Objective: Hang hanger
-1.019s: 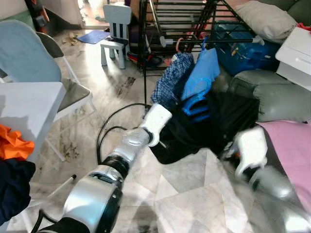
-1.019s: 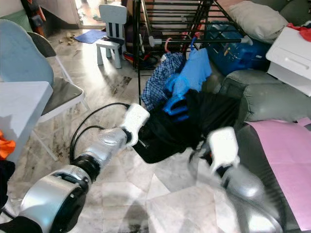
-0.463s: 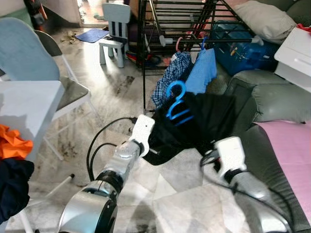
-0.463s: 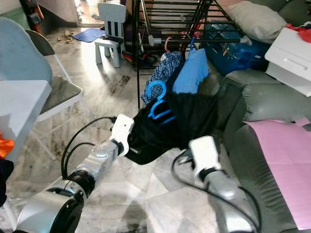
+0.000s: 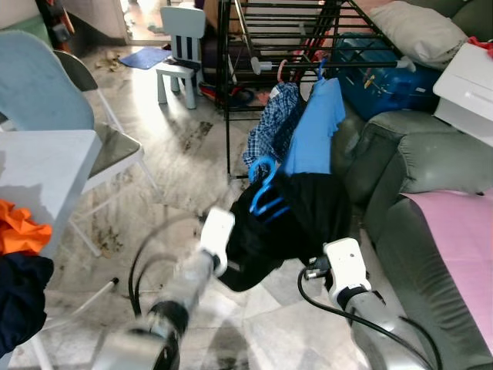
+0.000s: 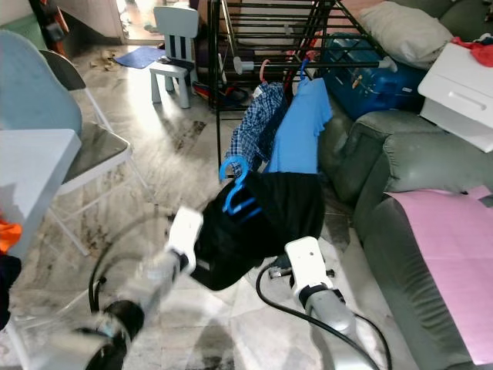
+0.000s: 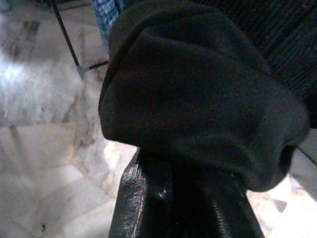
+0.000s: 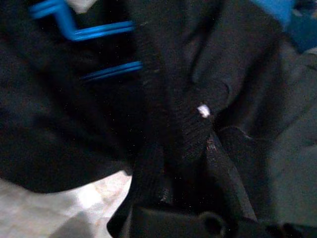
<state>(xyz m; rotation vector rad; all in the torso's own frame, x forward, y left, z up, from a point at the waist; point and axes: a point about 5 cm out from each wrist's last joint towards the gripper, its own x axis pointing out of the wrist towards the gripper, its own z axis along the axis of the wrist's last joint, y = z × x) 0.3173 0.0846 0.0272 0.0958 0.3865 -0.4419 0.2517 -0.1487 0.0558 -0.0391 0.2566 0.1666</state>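
Hanger [image 5: 268, 202] inside black garment [image 5: 286, 223], seemingly between both jaws.

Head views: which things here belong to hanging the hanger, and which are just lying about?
Job: blue plastic hanger, black garment on it, black metal drying rack, left gripper, right gripper.
Lying about: small pale-blue child's chair, grey folding chair, orange cloth, black cable.

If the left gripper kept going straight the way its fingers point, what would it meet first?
The black garment itself: the left gripper's fingers are already buried in its bunched fabric. Beyond that, probably the drying rack, though depth is unclear.
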